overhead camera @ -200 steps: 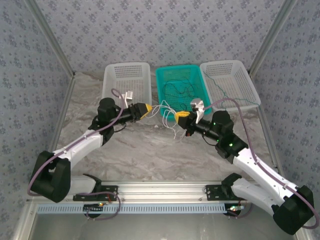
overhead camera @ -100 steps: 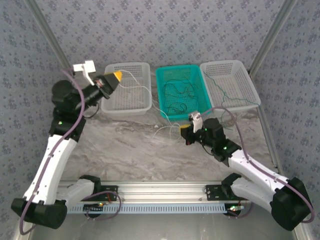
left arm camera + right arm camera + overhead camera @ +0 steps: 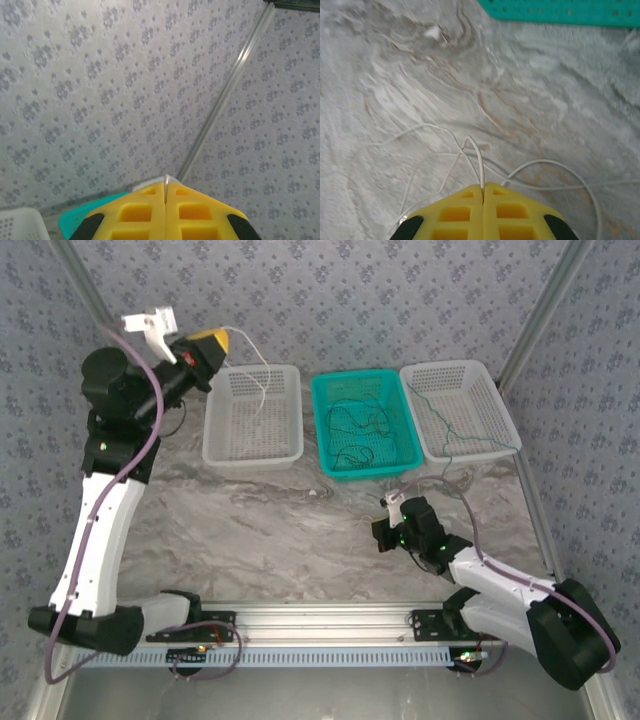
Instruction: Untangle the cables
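Note:
My left gripper (image 3: 212, 338) is raised high at the back left, above the left white basket (image 3: 250, 457). It is shut on a thin white cable (image 3: 264, 368) that arcs from its tip down into that basket. In the left wrist view the yellow jaws (image 3: 166, 186) pinch a white cable loop (image 3: 166, 179). My right gripper (image 3: 379, 532) sits low over the table, front of the teal basket (image 3: 358, 377). Its jaws (image 3: 483, 187) are shut on a white cable (image 3: 479, 155) whose loops lie on the marble. Green and dark cables (image 3: 350, 427) lie tangled in the teal basket.
A second white basket (image 3: 462, 367) at the back right holds a green cable (image 3: 441, 410) that hangs over its front edge. A small white scrap (image 3: 432, 32) lies on the table near the teal basket. Patterned walls close in the back and sides.
The left arm swung up and left from the table's middle, carrying the white cable over the left basket. The right gripper drew back toward the near edge and lower, still shut on its cable.

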Controlling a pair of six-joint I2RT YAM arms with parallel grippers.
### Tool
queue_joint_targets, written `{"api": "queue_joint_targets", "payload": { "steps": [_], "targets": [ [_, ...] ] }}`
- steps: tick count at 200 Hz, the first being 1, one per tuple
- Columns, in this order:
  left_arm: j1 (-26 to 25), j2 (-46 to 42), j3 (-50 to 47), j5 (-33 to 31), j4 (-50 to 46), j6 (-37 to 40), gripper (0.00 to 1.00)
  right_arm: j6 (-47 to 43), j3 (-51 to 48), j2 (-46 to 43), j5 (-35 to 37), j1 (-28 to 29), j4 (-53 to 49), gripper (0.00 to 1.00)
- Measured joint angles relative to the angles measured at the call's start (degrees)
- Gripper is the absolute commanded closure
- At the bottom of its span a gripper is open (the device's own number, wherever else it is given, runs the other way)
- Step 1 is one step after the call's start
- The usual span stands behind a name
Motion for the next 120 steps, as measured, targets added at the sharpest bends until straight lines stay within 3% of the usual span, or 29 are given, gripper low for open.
{"api": "queue_joint_targets", "payload": {
  "steps": [41,82,120],
  "targets": [
    [1.5,9.4,18.1,0.0,-1.6,1.5,1.00,0.2,0.2,5.0,0.0,0.0,3.1,1.00],
    [2.1,16.0,35.6,-3.5,-4.2,8.3,1.00,0.2,1.6,9.2,-0.6,0.0,4.2,1.00],
    [3.3,29.5,62.5,-5.8,-10.0,13.1,1.00,0.4,2.3,10.7,-1.2,0.0,5.7,1.00]
  ]
}}
